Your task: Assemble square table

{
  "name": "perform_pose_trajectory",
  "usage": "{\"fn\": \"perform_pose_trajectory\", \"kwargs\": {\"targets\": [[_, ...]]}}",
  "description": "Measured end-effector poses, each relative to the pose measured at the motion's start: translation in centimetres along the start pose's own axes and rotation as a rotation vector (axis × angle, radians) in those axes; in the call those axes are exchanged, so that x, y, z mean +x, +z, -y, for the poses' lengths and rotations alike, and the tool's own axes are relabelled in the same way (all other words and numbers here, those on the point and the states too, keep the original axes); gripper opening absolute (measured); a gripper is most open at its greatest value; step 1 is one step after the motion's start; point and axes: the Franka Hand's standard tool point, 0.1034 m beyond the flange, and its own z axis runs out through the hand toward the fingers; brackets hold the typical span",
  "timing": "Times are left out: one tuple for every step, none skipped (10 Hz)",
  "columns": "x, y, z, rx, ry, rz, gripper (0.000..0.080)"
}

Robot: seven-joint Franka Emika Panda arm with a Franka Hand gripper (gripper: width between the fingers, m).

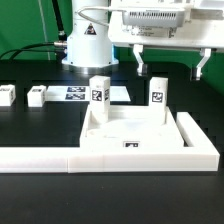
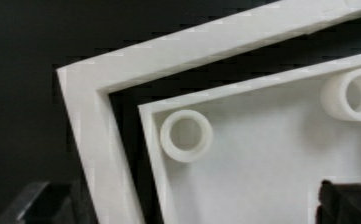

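Note:
The white square slab (image 1: 130,128) lies flat inside the corner of the L-shaped barrier. Two tagged white legs (image 1: 99,94) (image 1: 158,94) stand upright at its far corners. Two more legs (image 1: 8,95) (image 1: 37,95) lie loose on the table at the exterior view's left. My gripper (image 1: 168,62) hangs above the slab's right side, open and empty. In the wrist view the slab (image 2: 275,160) shows two empty round sockets (image 2: 187,135) (image 2: 358,92). My gripper (image 2: 195,208) is open above it, with dark fingertips (image 2: 44,205) at both lower edges.
The long white L-shaped barrier (image 1: 100,157) runs along the front and up the right side (image 1: 196,135); its corner shows in the wrist view (image 2: 97,100). The marker board (image 1: 78,93) lies behind the slab. The robot base (image 1: 88,45) stands at the back.

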Motion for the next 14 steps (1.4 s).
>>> {"fn": "perform_pose_trajectory", "kwargs": {"targets": [[0.0,0.0,0.1,0.001,0.001,0.0,0.0649],[0.1,0.3,0.3,-0.036,0.029,0.004,0.0649],[0.9,1.5,2.5,-0.102,0.091,0.0,0.0649],[0.0,1.9,5.7,-0.079,0.134,0.004,0.0649],[-0.7,1.8,7.3,-0.084,0.155,0.015,0.0649],[-0.7,2.2,8.5,-0.076,0.211,0.008,0.0649],[-0.6,2.2,8.1,-0.078,0.298,0.003,0.0649],[-0.6,2.2,8.1,-0.078,0.336,0.001,0.0649],[-0.6,2.2,8.1,-0.079,0.416,-0.003,0.0649],[-0.6,2.3,8.1,-0.079,0.47,-0.006,0.0649],[-0.7,2.3,8.1,-0.079,0.536,-0.01,0.0649],[-0.7,2.3,8.3,-0.089,0.632,-0.014,0.0649],[-0.3,2.5,9.4,-0.133,0.795,-0.019,0.0649],[-0.1,2.6,10.4,-0.14,0.875,-0.021,0.0649]]}}
